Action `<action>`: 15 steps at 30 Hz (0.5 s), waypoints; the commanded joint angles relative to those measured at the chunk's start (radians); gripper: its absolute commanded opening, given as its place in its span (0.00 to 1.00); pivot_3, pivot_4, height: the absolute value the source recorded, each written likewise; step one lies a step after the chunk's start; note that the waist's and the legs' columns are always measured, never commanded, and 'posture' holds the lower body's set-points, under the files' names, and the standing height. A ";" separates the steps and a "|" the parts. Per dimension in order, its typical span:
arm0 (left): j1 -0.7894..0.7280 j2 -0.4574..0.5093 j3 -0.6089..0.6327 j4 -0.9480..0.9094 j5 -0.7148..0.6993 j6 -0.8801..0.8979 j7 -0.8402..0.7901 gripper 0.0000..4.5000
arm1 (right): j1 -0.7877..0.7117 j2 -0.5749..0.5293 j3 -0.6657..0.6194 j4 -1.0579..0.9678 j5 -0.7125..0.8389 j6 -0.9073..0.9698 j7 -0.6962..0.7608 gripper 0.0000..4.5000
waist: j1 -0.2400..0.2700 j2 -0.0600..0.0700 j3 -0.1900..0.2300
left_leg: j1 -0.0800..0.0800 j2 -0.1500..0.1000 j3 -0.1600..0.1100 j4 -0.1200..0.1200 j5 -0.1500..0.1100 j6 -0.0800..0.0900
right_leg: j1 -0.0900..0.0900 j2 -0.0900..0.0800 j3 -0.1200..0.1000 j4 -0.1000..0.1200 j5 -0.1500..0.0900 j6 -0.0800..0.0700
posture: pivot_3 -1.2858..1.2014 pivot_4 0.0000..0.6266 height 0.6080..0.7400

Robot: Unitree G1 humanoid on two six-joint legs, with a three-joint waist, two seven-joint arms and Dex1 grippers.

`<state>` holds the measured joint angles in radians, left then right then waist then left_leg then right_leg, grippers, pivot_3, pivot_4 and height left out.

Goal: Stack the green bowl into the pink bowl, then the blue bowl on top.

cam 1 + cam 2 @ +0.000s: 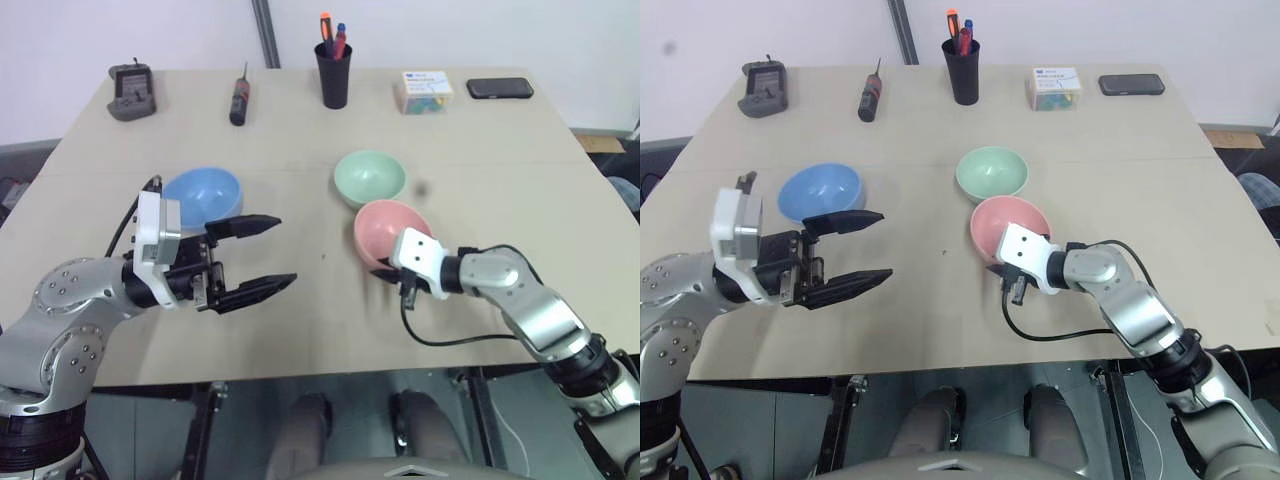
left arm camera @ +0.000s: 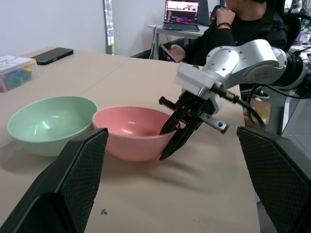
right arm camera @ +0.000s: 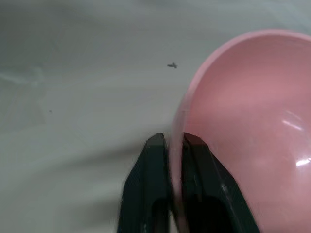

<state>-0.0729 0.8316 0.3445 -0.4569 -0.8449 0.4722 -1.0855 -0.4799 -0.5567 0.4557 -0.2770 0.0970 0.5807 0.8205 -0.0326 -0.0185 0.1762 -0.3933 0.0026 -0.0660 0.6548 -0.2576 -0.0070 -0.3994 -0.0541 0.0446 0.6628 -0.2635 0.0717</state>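
Three bowls: smooth mint-green bowl (image 1: 370, 177) just beside salmon-pink bowl (image 1: 391, 233); sky-blue bowl (image 1: 203, 197) apart.
Right gripper (image 3: 171, 145): pinches pink rim.
Left gripper (image 1: 263, 256): wide, empty.
Surface: beige table (image 1: 300, 310).

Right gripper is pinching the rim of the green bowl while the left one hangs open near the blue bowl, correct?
Not quite: the right gripper is pinching the rim of the pink bowl, one finger inside and one outside, as the right wrist view shows. The green bowl sits untouched just behind it. The left gripper does hang open near the blue bowl.
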 commanded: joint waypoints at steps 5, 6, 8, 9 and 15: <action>0.044 -0.013 0.049 -0.065 -0.011 -0.013 0.050 1.00 | -0.014 -0.029 -0.041 -0.098 0.062 0.097 0.086 0.80 | -0.001 0.000 0.000 | 0.000 0.000 0.000 0.000 0.000 0.000 | 0.000 0.000 0.000 0.000 0.000 0.000 | 0.52 0.24 1.00; 0.050 -0.016 0.051 -0.066 -0.004 -0.013 0.065 1.00 | -0.016 -0.019 -0.079 -0.125 0.089 0.106 0.077 0.88 | -0.001 0.000 0.000 | 0.000 0.000 0.000 0.000 0.000 0.000 | 0.000 0.000 0.001 0.000 0.000 0.000 | 0.52 0.24 1.00; 0.054 -0.021 0.049 -0.065 0.006 -0.015 0.086 1.00 | -0.030 0.009 -0.167 -0.161 0.149 0.104 0.054 0.98 | -0.001 0.000 0.000 | 0.000 0.000 0.000 0.000 0.000 0.000 | -0.001 0.000 0.000 0.000 0.000 0.000 | 0.52 0.24 1.00; 0.053 -0.024 0.046 -0.065 0.007 -0.013 0.098 1.00 | -0.037 0.020 -0.203 -0.173 0.177 0.112 0.048 0.98 | -0.001 0.000 0.000 | 0.000 0.000 -0.001 0.000 0.000 0.000 | -0.001 0.000 0.000 0.000 0.000 0.000 | 0.52 0.24 1.00; 0.024 -0.048 0.008 -0.026 0.102 -0.033 0.191 1.00 | -0.086 0.022 -0.337 -0.080 0.188 -0.020 0.017 0.98 | -0.001 0.000 0.000 | 0.000 0.000 0.000 0.000 0.000 0.000 | 0.000 0.000 0.000 0.000 0.001 -0.001 | 0.52 0.24 1.00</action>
<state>-0.0354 0.7901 0.3508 -0.4855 -0.7678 0.4657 -0.9188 -0.5485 -0.5286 0.1569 -0.3969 0.3073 0.6429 0.8553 -0.0331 -0.0184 0.1763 -0.3937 0.0022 -0.0663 0.6546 -0.2576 -0.0069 -0.3999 -0.0543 0.0445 0.6631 -0.2630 0.0711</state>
